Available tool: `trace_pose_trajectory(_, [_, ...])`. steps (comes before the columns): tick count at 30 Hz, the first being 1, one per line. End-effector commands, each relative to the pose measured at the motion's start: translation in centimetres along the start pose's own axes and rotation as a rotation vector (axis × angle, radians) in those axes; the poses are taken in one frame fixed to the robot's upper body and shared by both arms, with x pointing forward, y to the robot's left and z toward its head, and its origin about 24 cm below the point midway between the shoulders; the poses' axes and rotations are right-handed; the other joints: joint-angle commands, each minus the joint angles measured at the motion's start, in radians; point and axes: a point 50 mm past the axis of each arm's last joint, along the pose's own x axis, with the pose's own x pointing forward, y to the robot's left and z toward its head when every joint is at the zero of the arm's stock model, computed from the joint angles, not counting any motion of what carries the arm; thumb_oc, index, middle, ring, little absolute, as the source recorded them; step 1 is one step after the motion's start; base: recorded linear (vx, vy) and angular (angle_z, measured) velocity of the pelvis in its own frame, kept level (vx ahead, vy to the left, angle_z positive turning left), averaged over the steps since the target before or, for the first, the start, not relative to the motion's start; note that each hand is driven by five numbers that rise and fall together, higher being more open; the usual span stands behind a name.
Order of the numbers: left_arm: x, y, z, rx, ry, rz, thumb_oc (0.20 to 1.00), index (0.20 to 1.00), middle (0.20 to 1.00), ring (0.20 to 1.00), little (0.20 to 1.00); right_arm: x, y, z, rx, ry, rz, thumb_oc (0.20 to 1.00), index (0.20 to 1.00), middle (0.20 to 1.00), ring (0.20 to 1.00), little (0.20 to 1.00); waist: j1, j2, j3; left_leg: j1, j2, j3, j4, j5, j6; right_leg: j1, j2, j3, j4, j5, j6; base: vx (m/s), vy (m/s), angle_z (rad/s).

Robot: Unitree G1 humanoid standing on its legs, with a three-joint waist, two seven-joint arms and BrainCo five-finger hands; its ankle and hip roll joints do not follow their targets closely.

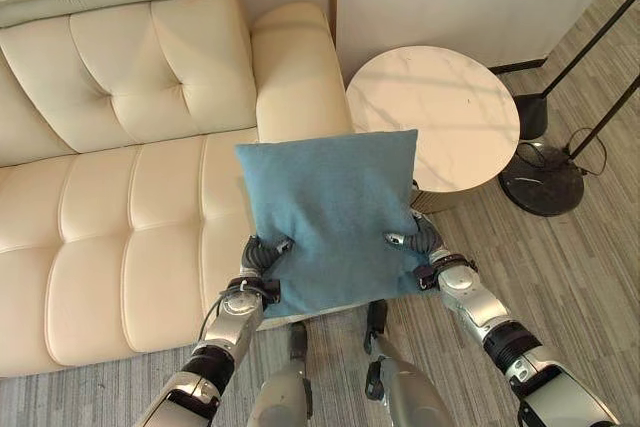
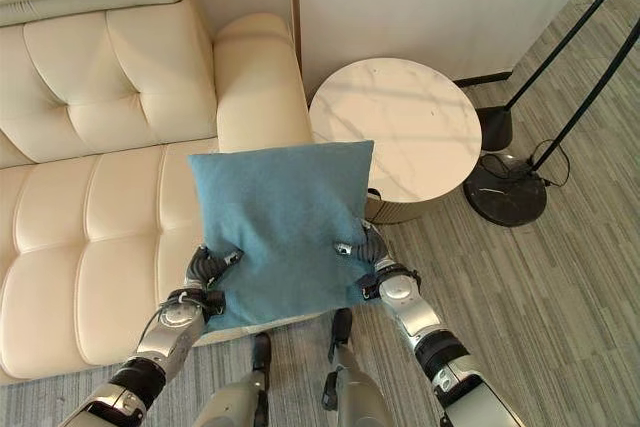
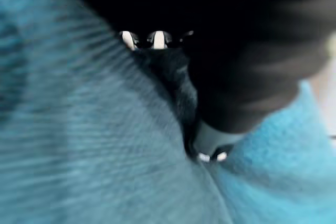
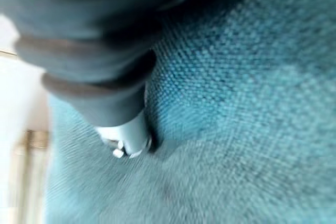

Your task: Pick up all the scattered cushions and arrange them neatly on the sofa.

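Cushion (image 1: 330,212), blue, unlabelled, both hands gripping

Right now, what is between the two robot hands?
The square blue fabric cushion lies between them: the left robot hand pinches its lower left corner, the right robot hand its lower right edge, seen in both eye views.
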Motion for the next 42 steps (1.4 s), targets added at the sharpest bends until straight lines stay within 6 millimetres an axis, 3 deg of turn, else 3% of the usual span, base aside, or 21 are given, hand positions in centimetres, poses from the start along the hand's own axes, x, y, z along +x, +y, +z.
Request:
trace_pose_trajectory(1, [-0.7, -5.6, 3.5, -0.072, -0.205, -0.236, 0.200, 0.200, 0.200, 0.200, 0.200, -1.1, 7.1, 3.7, 0.137, -0.219, 0.285, 0.200, 0.200, 0.200, 0.200, 0.200, -0.018, -0.010, -0.071, -0.030, 0.000, 0.014, 0.022, -0.024, -0.010, 0.088, -0.038, 0.049, 0.104, -0.219, 0.091, 0.07, 0.052, -0.11])
trace_pose_trajectory(8, [-3.7, -4.0, 5.5, -0.119, -0.346, -0.277, 0.200, 0.200, 0.200, 0.200, 0.200, -5.1, 4.1, 5.7, 0.253, -0.396, 0.254, 0.200, 0.200, 0.200, 0.200, 0.200, -0.050, -0.008, -0.139, 0.061, -0.016, 0.037, 0.023, -0.071, 0.013, 0.155, -0.040, 0.080, 0.102, -0.221, 0.107, 0.07, 0.070, -0.18])
trace_pose_trajectory(12, [-4.8, -3.4, 5.9, -0.111, -0.382, -0.286, 0.200, 0.200, 0.200, 0.200, 0.200, -6.5, 3.7, 6.6, 0.299, -0.459, 0.259, 0.200, 0.200, 0.200, 0.200, 0.200, -0.061, -0.006, -0.158, 0.089, -0.023, 0.050, 0.024, -0.087, 0.023, 0.163, -0.040, 0.102, 0.108, -0.215, 0.117, -0.03, 0.099, -0.24])
trace_pose_trajectory(14, [-5.4, -3.0, 6.6, -0.094, -0.429, -0.273, 0.200, 0.200, 0.200, 0.200, 0.200, -7.0, 4.1, 8.7, 0.276, -0.563, 0.289, 0.200, 0.200, 0.200, 0.200, 0.200, -0.063, -0.005, -0.144, 0.096, -0.025, 0.070, 0.015, -0.082, 0.040, 0.101, -0.034, 0.144, 0.188, -0.180, 0.149, -0.29, 0.087, -0.67])
trace_pose_trajectory(15, [-5.4, -3.1, 7.3, -0.080, -0.459, -0.288, 0.200, 0.200, 0.200, 0.200, 0.200, -7.0, 4.1, 9.9, 0.236, -0.622, 0.289, 0.200, 0.200, 0.200, 0.200, 0.200, -0.051, -0.001, -0.127, 0.070, -0.007, 0.067, 0.024, -0.060, 0.045, 0.091, -0.016, 0.156, 0.270, -0.216, 0.147, -0.28, -0.010, -0.82])
trace_pose_trajectory(16, [-5.4, -3.1, 7.3, -0.080, -0.459, -0.288, 0.200, 0.200, 0.200, 0.200, 0.200, -7.0, 4.1, 9.9, 0.236, -0.622, 0.289, 0.200, 0.200, 0.200, 0.200, 0.200, -0.051, -0.001, -0.127, 0.070, -0.007, 0.067, 0.024, -0.060, 0.045, 0.091, -0.016, 0.156, 0.270, -0.216, 0.147, -0.37, -0.044, -0.52])
trace_pose_trajectory(17, [-5.4, -3.2, 7.6, -0.061, -0.474, -0.303, 0.200, 0.200, 0.200, 0.200, 0.200, -6.9, 3.9, 10.5, 0.208, -0.653, 0.284, 0.200, 0.200, 0.200, 0.200, 0.200, -0.044, 0.001, -0.117, 0.039, 0.001, 0.048, 0.046, -0.042, 0.045, 0.105, 0.001, 0.158, 0.376, -0.276, 0.128, -0.25, -0.070, 0.08])
trace_pose_trajectory(19, [-5.2, -3.4, 7.6, -0.049, -0.466, -0.319, 0.200, 0.200, 0.200, 0.200, 0.200, -6.6, 3.4, 10.6, 0.178, -0.659, 0.250, 0.200, 0.200, 0.200, 0.200, 0.200, -0.019, 0.001, -0.141, -0.022, -0.002, 0.000, 0.061, -0.002, 0.039, 0.168, 0.054, 0.187, 0.464, -0.339, 0.104, -0.32, -0.173, 0.79])
trace_pose_trajectory(21, [-5.2, -3.4, 7.7, -0.032, -0.470, -0.329, 0.200, 0.200, 0.200, 0.200, 0.200, -6.6, 3.0, 10.8, 0.151, -0.670, 0.240, 0.200, 0.200, 0.200, 0.200, 0.200, 0.013, -0.015, -0.152, -0.079, -0.015, -0.033, 0.069, 0.032, 0.019, 0.262, 0.080, 0.199, 0.364, -0.414, 0.064, -0.22, -0.204, 1.00])
trace_pose_trajectory(22, [-5.1, -3.2, 7.7, -0.019, -0.472, -0.326, 0.200, 0.200, 0.200, 0.200, 0.200, -6.5, 2.9, 10.9, 0.141, -0.673, 0.236, 0.200, 0.200, 0.200, 0.200, 0.200, 0.024, -0.016, -0.149, -0.110, -0.012, -0.047, 0.075, 0.057, -0.007, 0.265, 0.091, 0.193, 0.332, -0.422, 0.049, -0.37, -0.271, 1.00])
trace_pose_trajectory(23, [-5.2, -3.0, 7.6, -0.022, -0.470, -0.326, 0.200, 0.200, 0.200, 0.200, 0.200, -6.5, 2.5, 11.2, 0.126, -0.683, 0.227, 0.200, 0.200, 0.200, 0.200, 0.200, 0.044, -0.012, -0.142, -0.167, -0.012, -0.054, 0.081, 0.091, -0.039, 0.300, 0.110, 0.191, 0.206, -0.431, 0.021, -0.53, -0.281, 1.36])
trace_pose_trajectory(24, [-5.2, -3.2, 7.3, -0.027, -0.454, -0.330, 0.200, 0.200, 0.200, 0.200, 0.200, -6.5, 1.9, 10.9, 0.094, -0.673, 0.211, 0.200, 0.200, 0.200, 0.200, 0.200, 0.039, 0.004, -0.119, -0.215, -0.003, -0.054, 0.100, 0.123, -0.080, 0.293, 0.124, 0.168, 0.163, -0.408, 0.011, -0.56, -0.192, 1.28])
trace_pose_trajectory(25, [-5.2, -3.4, 7.2, -0.035, -0.452, -0.337, 0.200, 0.200, 0.200, 0.200, 0.200, -6.4, 1.6, 10.5, 0.076, -0.658, 0.192, 0.200, 0.200, 0.200, 0.200, 0.200, 0.027, 0.007, -0.109, -0.212, 0.005, -0.004, 0.109, 0.112, -0.073, 0.284, 0.112, 0.142, 0.152, -0.397, 0.013, -0.52, -0.026, 1.75])
trace_pose_trajectory(26, [-5.4, -3.7, 7.1, -0.043, -0.445, -0.366, 0.200, 0.200, 0.200, 0.200, 0.200, -6.6, 1.4, 10.0, 0.072, -0.633, 0.185, 0.200, 0.200, 0.200, 0.200, 0.200, 0.005, 0.008, -0.111, -0.189, 0.021, 0.061, 0.152, 0.060, -0.038, 0.269, 0.086, 0.096, 0.136, -0.374, 0.020, -0.39, 0.060, 1.58])
trace_pose_trajectory(29, [-5.5, -4.0, 7.0, -0.055, -0.440, -0.387, 0.200, 0.200, 0.200, 0.200, 0.200, -7.1, 1.1, 8.7, 0.109, -0.582, 0.175, 0.200, 0.200, 0.200, 0.200, 0.200, -0.028, -0.010, -0.121, -0.151, 0.017, 0.070, 0.261, -0.048, -0.009, 0.253, 0.042, 0.045, 0.132, -0.350, 0.022, -0.21, 0.048, 0.99])
trace_pose_trajectory(30, [-5.5, -4.0, 7.0, -0.055, -0.440, -0.387, 0.200, 0.200, 0.200, 0.200, 0.200, -7.1, 1.1, 8.7, 0.109, -0.583, 0.175, 0.200, 0.200, 0.200, 0.200, 0.200, -0.029, -0.008, -0.123, -0.156, 0.018, 0.067, 0.261, -0.046, -0.009, 0.249, 0.043, 0.043, 0.130, -0.348, 0.022, -0.12, 0.056, 0.70])
trace_pose_trajectory(32, [-5.5, -4.9, 7.0, -0.058, -0.434, -0.427, 0.200, 0.200, 0.200, 0.200, 0.200, -7.5, 0.6, 7.5, 0.137, -0.537, 0.152, 0.200, 0.200, 0.200, 0.200, 0.200, -0.064, -0.011, -0.139, -0.091, 0.044, 0.102, 0.281, -0.100, -0.011, 0.251, 0.010, -0.021, 0.123, -0.346, 0.023, -0.06, 0.120, 0.83])
trace_pose_trajectory(34, [-5.5, -5.3, 6.9, -0.049, -0.425, -0.453, 0.200, 0.200, 0.200, 0.200, 0.200, -7.8, 0.3, 7.0, 0.146, -0.518, 0.137, 0.200, 0.200, 0.200, 0.200, 0.200, -0.087, 0.002, -0.152, -0.033, 0.061, 0.138, 0.211, -0.093, -0.017, 0.256, 0.002, -0.061, 0.124, -0.343, 0.030, 0.04, 0.145, 0.95])
trace_pose_trajectory(36, [-5.4, -5.3, 6.8, -0.038, -0.419, -0.452, 0.200, 0.200, 0.200, 0.200, 0.200, -7.7, 0.5, 6.9, 0.153, -0.512, 0.136, 0.200, 0.200, 0.200, 0.200, 0.200, -0.094, 0.003, -0.152, -0.022, 0.053, 0.131, 0.179, -0.086, -0.019, 0.257, -0.008, -0.078, 0.125, -0.337, 0.038, 0.06, 0.148, 1.09])
trace_pose_trajectory(42, [-5.6, -4.3, 6.7, -0.004, -0.415, -0.448, 0.200, 0.200, 0.200, 0.200, 0.200, -7.4, 1.7, 7.2, 0.193, -0.512, 0.185, 0.200, 0.200, 0.200, 0.200, 0.200, -0.069, -0.018, -0.158, -0.001, 0.012, 0.134, 0.142, -0.103, 0.011, 0.259, -0.040, -0.056, 0.133, -0.315, 0.068, 0.09, 0.154, 0.13])
